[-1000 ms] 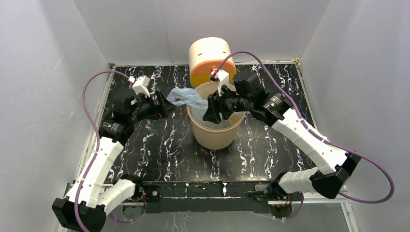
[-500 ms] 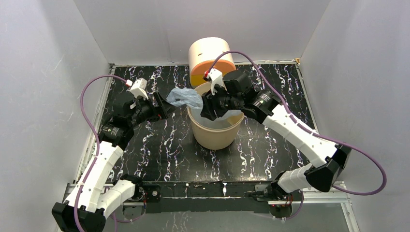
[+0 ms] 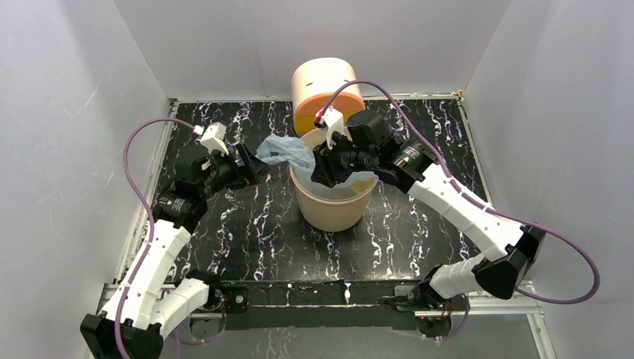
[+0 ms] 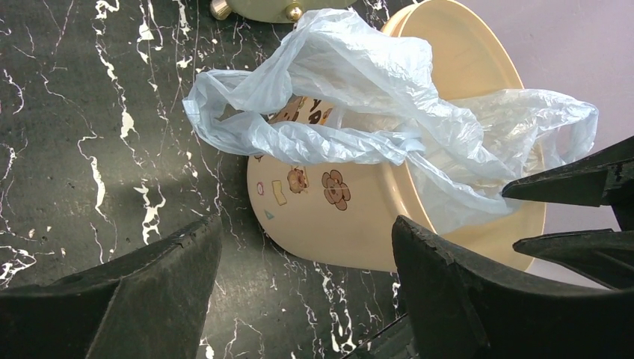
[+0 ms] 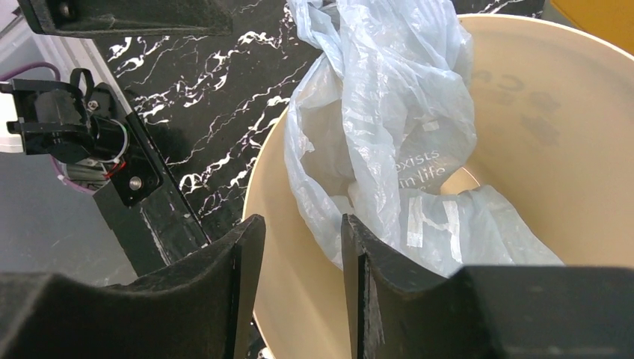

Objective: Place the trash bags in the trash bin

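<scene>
Trash bag (image 3: 286, 151) is lying half in, half out. One part is sagging down inside the trash bin (image 3: 333, 211); the rest is bunching over the bin's far-left rim and hanging outside above the table (image 3: 224, 224). Bin is standing upright mid-table, just near of the cream cylinder (image 3: 323, 86).

Handling, by my reading: thin pale-blue film, near weightless, floppy, crinkly, likely slick. It is probably going to fold and spring back rather than drop under its own weight, and it may tear if dragged hard across the rim. Best hold looks to be the bunched ridge outside the rim, where several layers are gathering; a single layer would likely slip out.

Right gripper (image 5: 299, 239) is hanging over the left side of the bin's mouth, jaws standing a narrow way apart. Its wrist view is showing the bin's rim and the bag's edge beyond the gap, with nothing visibly pinched. The film inside the bin is lying just below and ahead of its fingertips; whether it is touching, I cannot tell.

Left gripper (image 4: 306, 224) is waiting left of the bin, jaws standing wide apart and empty, aimed at the bin wall. The outside bunch is lying just above and beyond it, not touching.
</scene>
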Controlling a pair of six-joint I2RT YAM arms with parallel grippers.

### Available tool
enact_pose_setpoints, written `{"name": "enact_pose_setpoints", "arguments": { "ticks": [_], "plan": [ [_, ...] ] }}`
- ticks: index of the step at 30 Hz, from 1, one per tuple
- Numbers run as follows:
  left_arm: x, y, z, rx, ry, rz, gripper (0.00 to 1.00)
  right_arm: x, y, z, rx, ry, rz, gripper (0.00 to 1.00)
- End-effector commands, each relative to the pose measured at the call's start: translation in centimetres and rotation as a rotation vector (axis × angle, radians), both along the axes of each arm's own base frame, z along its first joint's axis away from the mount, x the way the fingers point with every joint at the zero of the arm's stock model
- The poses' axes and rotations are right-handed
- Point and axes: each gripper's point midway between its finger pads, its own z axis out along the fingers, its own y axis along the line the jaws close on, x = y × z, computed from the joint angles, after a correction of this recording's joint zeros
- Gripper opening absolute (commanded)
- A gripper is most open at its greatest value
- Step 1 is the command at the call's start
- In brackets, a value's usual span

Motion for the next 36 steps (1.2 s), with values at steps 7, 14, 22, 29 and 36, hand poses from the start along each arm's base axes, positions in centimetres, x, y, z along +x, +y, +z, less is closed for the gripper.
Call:
{"name": "enact_pose_setpoints", "arguments": {
  "ticks": [7, 14, 22, 29, 36],
  "plan": [
    [0.2, 0.2, 0.7, -0.025, -0.020, 0.024, 0.82, 0.8, 1.9, 3.5, 0.094, -0.079, 0.053, 0.55],
    [0.1, 0.3, 0.6, -0.023, -0.020, 0.030, 0.82, 1.2, 2.3, 2.4, 0.076, -0.073, 0.053, 0.57],
    [0.2, 0.5, -0.2, 0.002, 0.000, 0.031, 0.82, 2.6, 2.0, 0.5, -0.025, -0.071, 0.025, 0.27],
    [0.3, 0.2, 0.3, -0.025, -0.005, 0.028, 0.82, -1.2, 1.2, 4.1, 0.109, -0.092, 0.138, 0.08],
    [-0.2, -1.2, 4.6, -0.127, -0.110, -0.035, 0.82, -5.1, -0.4, 0.4, 0.031, 0.078, 0.233, 0.09]
  ]
}}
